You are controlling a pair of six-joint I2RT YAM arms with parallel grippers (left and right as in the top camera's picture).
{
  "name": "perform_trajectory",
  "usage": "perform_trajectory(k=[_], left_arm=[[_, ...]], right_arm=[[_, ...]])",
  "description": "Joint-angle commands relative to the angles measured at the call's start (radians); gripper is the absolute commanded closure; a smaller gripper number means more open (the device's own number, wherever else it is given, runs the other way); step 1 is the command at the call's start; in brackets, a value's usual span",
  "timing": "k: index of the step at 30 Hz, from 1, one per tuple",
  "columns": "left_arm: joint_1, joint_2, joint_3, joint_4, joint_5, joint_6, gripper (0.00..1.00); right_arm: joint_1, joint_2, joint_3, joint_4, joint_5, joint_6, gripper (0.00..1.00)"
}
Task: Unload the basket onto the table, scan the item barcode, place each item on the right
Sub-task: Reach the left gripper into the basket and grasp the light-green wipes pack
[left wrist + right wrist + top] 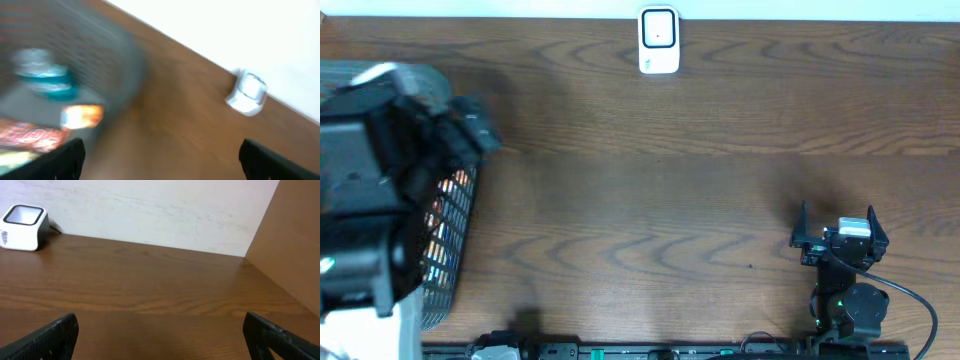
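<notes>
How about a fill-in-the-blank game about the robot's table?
1. The scanner at the far edge of the table is coloured ____.
2. The plastic basket sits on the robot's ____ side.
3. The right hand is wide ____ and holds nothing.
Missing words: white; left; open.

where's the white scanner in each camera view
Overhead: the white scanner stands top centre, at the table's far edge.
Left wrist: the white scanner is blurred, right of centre, near the wall.
Right wrist: the white scanner sits at the far left, upper part.
Shared landmark: the white wall meeting the wooden table just behind it.
</notes>
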Motion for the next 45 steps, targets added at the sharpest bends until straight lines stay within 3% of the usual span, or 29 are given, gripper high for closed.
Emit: perform_trajectory(k=[1, 10, 16, 20, 35, 38, 45], left_arm=[[0.083, -0.006, 0.074, -0.074, -0.303, -0.147, 0.02], [0.459, 0.095, 0.053, -0.334, -0.3, -0.481, 0.02], [0.687, 0.235, -0.019, -0.377, -0.109, -0.542, 0.02], [0.783, 0.298, -0.101, -0.372, -0.089, -0.628, 0.02], [0.837, 0.323, -0.564, 0.098, -0.079, -0.633, 0.01], [0.837, 0.325, -0.623, 0.182, -0.081, -0.632, 0.14], [0.837, 0.386, -0.637, 0.24, -0.081, -0.632, 0.16]], right_arm=[[-0.006, -0.003, -0.001, -0.003, 0.008, -0.007, 0.01], [-0.006, -0.003, -0.001, -0.003, 0.007, -0.007, 0.01], [-0.006, -0.003, -0.001, -0.003, 0.008, -0.007, 0.01], [-0.006, -0.003, -0.001, -0.003, 0.008, -0.007, 0.01], [-0.006, -0.003, -0.001, -0.003, 0.008, -0.007, 0.01], [-0.006, -0.003, -0.001, -0.003, 0.008, -0.007, 0.01], [-0.006, -0.003, -0.001, -0.003, 0.008, -0.007, 0.01]])
